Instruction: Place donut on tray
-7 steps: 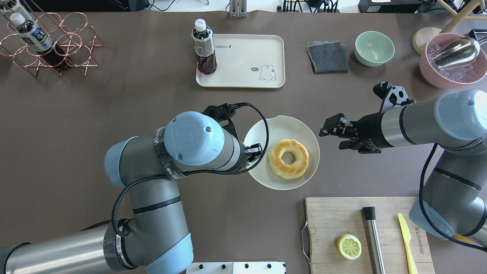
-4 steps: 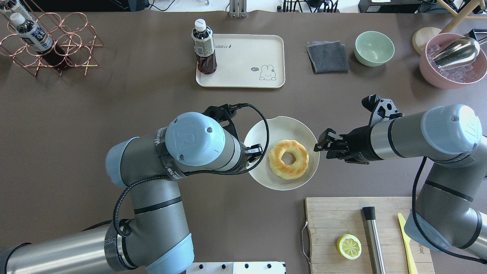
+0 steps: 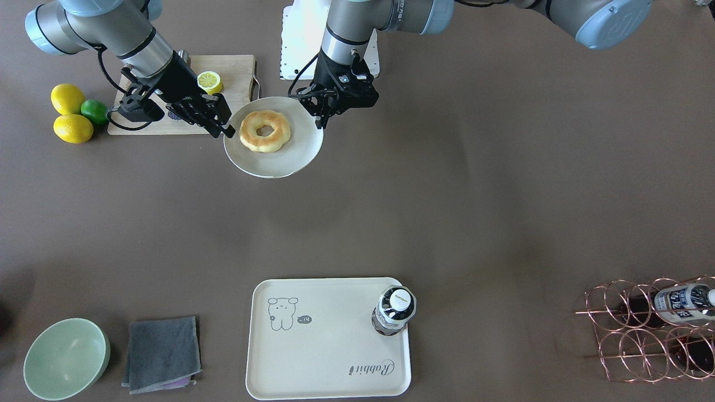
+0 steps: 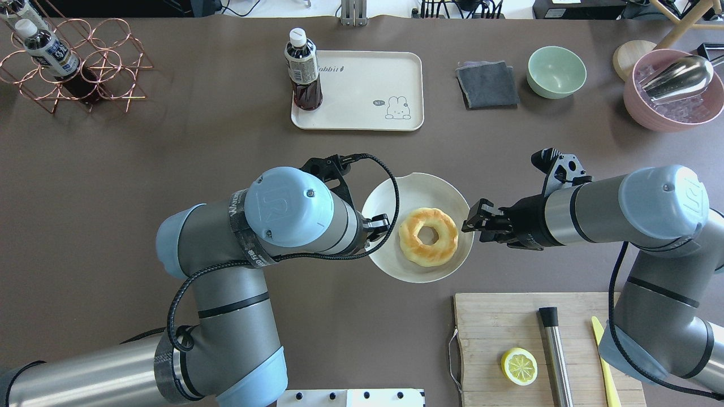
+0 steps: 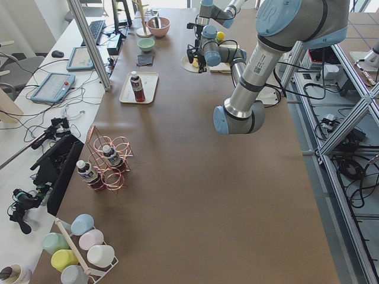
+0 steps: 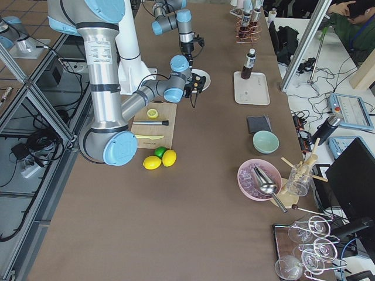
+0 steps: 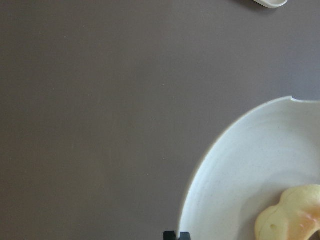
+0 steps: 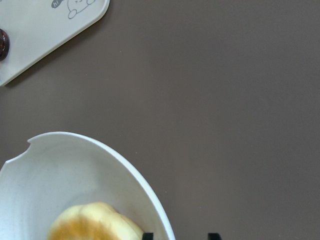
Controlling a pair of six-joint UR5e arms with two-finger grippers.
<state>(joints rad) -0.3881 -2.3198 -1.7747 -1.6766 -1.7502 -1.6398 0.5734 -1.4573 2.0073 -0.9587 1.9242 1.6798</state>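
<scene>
In the middle of the overhead view, the donut (image 4: 428,237) lay flat on the round white plate (image 4: 416,189), a little toward the plate's lower right and well apart from the tray (image 4: 362,99) at the upper middle of the frame. The left jaws were nearly closed and pinched the plate's rim on its left side; the left wrist view showed the two tips very near together at that rim. The right jaws stood open at the plate's right edge, one tip over the inside of the plate and the other outside it. They held nothing and did not touch the donut. A bottle (image 4: 302,70) stood on the tray's left side, so the rest of the tray, around the drawn animal, was free. The donut looked light and soft, with a dry surface, so I judged that a strong squeeze would dent it. A good hold seemed to be across one side of the ring, one tip in the hole and one at the outer edge, closing gently. Held so, it might hang or swing.
</scene>
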